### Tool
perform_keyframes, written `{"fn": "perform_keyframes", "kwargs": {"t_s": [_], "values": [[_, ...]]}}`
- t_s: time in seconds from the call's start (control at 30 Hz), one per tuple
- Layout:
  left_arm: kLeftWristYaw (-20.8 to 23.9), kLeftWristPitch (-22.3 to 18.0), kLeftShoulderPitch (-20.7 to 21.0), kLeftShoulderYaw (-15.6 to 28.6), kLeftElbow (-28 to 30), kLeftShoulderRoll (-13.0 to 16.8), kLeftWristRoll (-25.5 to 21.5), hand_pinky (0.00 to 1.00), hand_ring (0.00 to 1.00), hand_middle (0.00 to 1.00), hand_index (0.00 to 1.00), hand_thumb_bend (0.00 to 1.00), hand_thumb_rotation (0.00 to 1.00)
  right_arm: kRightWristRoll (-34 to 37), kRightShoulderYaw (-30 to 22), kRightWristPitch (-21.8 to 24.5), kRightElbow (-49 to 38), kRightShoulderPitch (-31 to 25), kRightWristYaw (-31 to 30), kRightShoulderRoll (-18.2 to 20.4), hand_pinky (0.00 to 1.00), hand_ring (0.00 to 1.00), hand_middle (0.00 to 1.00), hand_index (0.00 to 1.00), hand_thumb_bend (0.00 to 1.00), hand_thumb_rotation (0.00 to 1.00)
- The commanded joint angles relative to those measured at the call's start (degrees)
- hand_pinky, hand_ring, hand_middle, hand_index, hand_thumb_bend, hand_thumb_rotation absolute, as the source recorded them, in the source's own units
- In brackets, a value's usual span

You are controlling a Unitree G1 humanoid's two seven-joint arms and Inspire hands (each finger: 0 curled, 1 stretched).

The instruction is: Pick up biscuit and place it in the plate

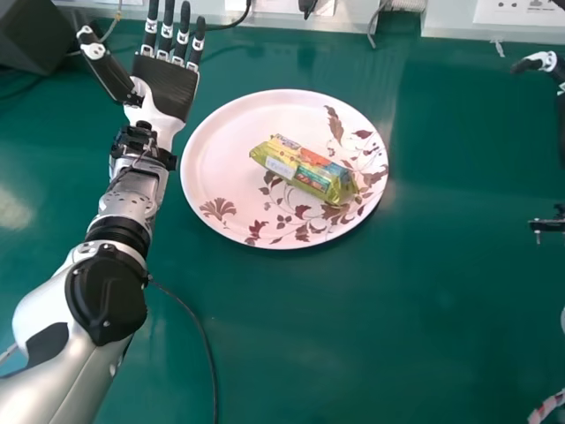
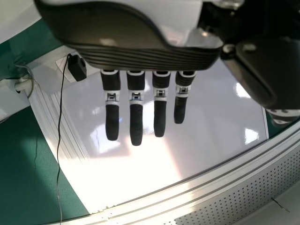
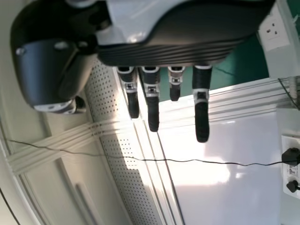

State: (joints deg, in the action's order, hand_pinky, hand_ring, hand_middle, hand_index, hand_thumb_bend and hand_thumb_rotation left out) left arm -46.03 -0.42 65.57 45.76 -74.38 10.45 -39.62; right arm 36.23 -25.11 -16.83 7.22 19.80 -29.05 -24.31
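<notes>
Green tabletop (image 1: 459, 309) bears the pink floral plate (image 1: 221, 146), shiny green biscuit packet (image 1: 305, 170) aboard. Keep your spread black left hand (image 1: 165, 84), at ten o'clock, and straight-fingered right hand (image 3: 168, 52) clear.

The print on the biscuit packet (image 1: 305, 170) is too small to read.

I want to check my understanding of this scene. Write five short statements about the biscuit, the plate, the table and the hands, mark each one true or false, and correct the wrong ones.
1. The biscuit packet lies on the plate. True.
2. The left hand is curled around the biscuit packet. False: the left hand is open, away from the packet.
3. The plate has a leafy pattern. True.
4. The table under the plate is bright yellow. False: the table is green.
5. The fingers of the right hand are straight. True.
</notes>
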Motion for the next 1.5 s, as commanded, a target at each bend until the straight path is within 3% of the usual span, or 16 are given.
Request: {"fn": "perform_keyframes", "kwargs": {"t_s": [0.0,1.47], "values": [[-0.08,-0.28,0.25,0.08,0.11,-0.07,-0.61,0.56,0.63,0.78,0.87,0.95,0.48,0.52,-1.18,0.3,0.21,0.26,0.05,0.58,0.41,0.54,0.77,0.89,0.59,0.47],[0.28,-0.37,0.49,0.13,0.21,0.06,-0.71,0.57,0.63,0.77,0.85,0.98,0.47,1.77,-3.31,2.5,-0.32,0.48,-1.16,1.24,0.4,0.52,0.77,0.87,0.57,0.5]]}}
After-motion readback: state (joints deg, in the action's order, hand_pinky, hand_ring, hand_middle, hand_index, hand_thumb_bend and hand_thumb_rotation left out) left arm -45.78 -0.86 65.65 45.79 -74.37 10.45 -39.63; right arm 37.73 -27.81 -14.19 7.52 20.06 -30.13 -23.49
